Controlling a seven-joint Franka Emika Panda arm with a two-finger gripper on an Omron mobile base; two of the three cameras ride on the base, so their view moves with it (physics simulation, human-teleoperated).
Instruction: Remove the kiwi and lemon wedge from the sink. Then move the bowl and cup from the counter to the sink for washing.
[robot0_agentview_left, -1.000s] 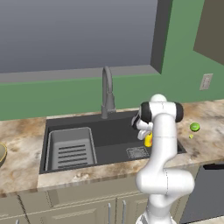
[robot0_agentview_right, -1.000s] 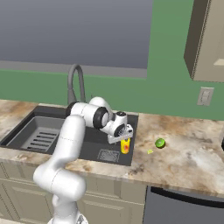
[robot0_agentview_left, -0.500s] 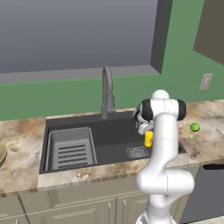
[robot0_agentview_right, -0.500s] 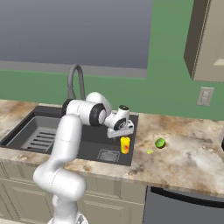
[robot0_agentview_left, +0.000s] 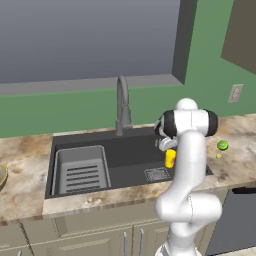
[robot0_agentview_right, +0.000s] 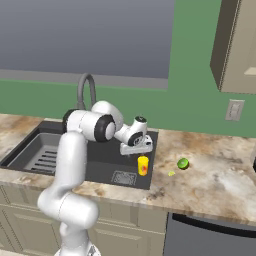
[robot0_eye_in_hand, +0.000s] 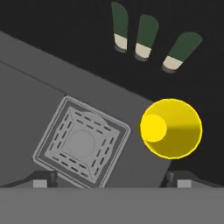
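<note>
The fruit part looks done: the kiwi (robot0_agentview_right: 183, 163) and the lemon wedge (robot0_agentview_right: 171, 173) lie on the desk (robot0_agentview_right: 210, 175) to the right of the sink (robot0_agentview_left: 130, 155). The cup (robot0_agentview_right: 143, 165) stands upright on the sink floor near the drain (robot0_eye_in_hand: 81, 140), so the step in hand is letting it go there. The jaws (robot0_agentview_right: 137, 148) are spread wide and hold nothing; the cup sits just below them, off toward one side in the hand view, apart from both tips. What remains is the bowl (robot0_agentview_left: 2, 176), at the far left on the desk. The next move calls for lifting clear of the cup without tipping it, then reaching across to the bowl
</note>
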